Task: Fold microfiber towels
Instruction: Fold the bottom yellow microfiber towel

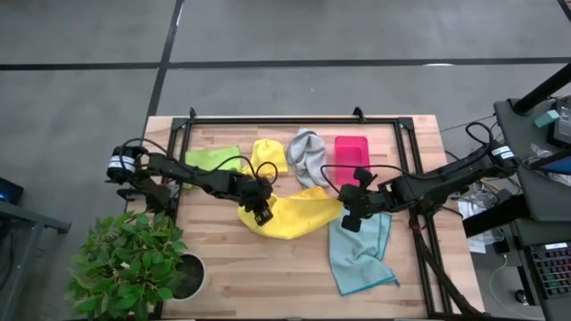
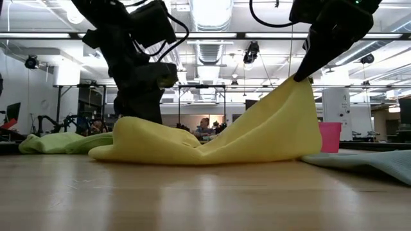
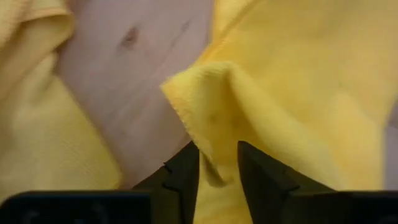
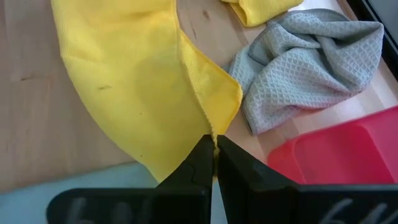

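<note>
Mid-desk (image 1: 223,267), lay the big yellow towel (image 1: 290,217), spread crumpled between both arms.

Right gripper (image 4: 215,146) pinched shut on that towel's corner, raised off the wood so the cloth rose in a peak, as the low view showed (image 2: 282,122).

Left gripper (image 3: 217,165) low at the towel's opposite end, fingers (image 3: 186,171) slightly parted around a raised fold of yellow edge; could not tell whether actually clamped.

Toward the far edge, ranged in a row: green towel (image 1: 214,158) nearest the left side, then a second, smaller yellow towel (image 1: 268,156), then grey towel (image 1: 308,153) bunched up, then pink tray (image 1: 351,152). Grey towel just beside the tray, seen also past the right fingers (image 4: 311,62).

Near the right edge, below the right gripper, sprawled the light blue towel (image 1: 361,254), one corner close to the near edge, touching or overlapped by the big yellow towel.

Off the near-left corner stood a potted plant (image 1: 134,263).
</note>
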`<control>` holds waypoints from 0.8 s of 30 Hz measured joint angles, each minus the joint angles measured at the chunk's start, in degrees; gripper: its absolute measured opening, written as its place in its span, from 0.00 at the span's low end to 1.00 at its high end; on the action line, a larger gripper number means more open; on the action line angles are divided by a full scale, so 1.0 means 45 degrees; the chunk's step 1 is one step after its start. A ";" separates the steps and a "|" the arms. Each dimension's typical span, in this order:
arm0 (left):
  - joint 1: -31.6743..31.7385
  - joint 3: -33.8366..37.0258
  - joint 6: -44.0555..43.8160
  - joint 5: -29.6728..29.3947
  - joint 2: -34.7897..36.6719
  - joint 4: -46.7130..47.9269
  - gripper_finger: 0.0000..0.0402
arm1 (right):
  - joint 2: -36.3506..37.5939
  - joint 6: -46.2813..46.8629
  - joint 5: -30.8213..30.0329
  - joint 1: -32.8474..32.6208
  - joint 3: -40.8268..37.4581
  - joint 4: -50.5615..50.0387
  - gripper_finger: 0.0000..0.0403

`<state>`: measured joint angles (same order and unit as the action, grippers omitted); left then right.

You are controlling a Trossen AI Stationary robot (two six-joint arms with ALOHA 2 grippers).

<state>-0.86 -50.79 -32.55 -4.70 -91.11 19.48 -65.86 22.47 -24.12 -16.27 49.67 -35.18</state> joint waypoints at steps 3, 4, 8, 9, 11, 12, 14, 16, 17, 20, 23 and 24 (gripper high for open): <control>0.0010 0.0138 0.0112 -0.0082 0.0000 -0.0022 0.15 | -0.0002 0.0002 0.0005 0.0000 -0.0005 0.0034 0.02; 0.0005 0.0175 0.0210 -0.0073 0.0000 -0.0009 0.13 | -0.0002 0.0002 0.0005 0.0000 -0.0002 0.0034 0.02; 0.0005 0.0224 0.0560 -0.0095 0.0003 -0.0350 0.02 | -0.0002 -0.0013 0.0005 0.0000 0.0000 0.0100 0.02; 0.0005 0.0215 0.0743 -0.0105 0.0047 -0.0326 0.01 | -0.0002 -0.0051 0.0005 0.0000 -0.0002 0.0150 0.02; 0.0003 0.0028 0.1081 -0.0107 0.0264 0.0052 0.00 | 0.0015 -0.0212 -0.0004 -0.0051 0.0000 0.0331 0.02; 0.0000 -0.0162 0.1321 -0.0110 0.0448 0.0369 0.00 | 0.0039 -0.0297 0.0003 -0.0116 0.0023 0.0315 0.02; -0.0031 -0.0627 0.1807 -0.0111 0.1024 0.1495 0.00 | 0.0139 -0.0466 0.0019 -0.0279 0.0258 0.0266 0.02; -0.0107 -0.1278 0.2380 -0.0111 0.1669 0.2962 0.00 | 0.0325 -0.0575 0.0022 -0.0473 0.0635 0.0245 0.02; -0.0172 -0.1603 0.2679 -0.0105 0.2025 0.3744 0.00 | 0.0429 -0.0674 0.0022 -0.0576 0.0845 0.0170 0.02; -0.0412 -0.2753 0.3296 0.0052 0.3131 0.6135 0.00 | 0.0673 -0.0960 0.0026 -0.0815 0.1554 -0.0211 0.02; -0.0623 -0.3716 0.3359 0.0517 0.4139 0.8079 0.00 | 0.0948 -0.1197 -0.0277 -0.0874 0.2179 -0.0620 0.02; -0.0701 -0.3966 0.3337 0.0586 0.4400 0.8515 0.00 | 0.0991 -0.1181 -0.0705 -0.0871 0.2376 -0.0789 0.02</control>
<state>-4.02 -68.63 -17.53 -2.06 -71.31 57.80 -61.40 17.15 -27.29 -20.19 60.36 -38.73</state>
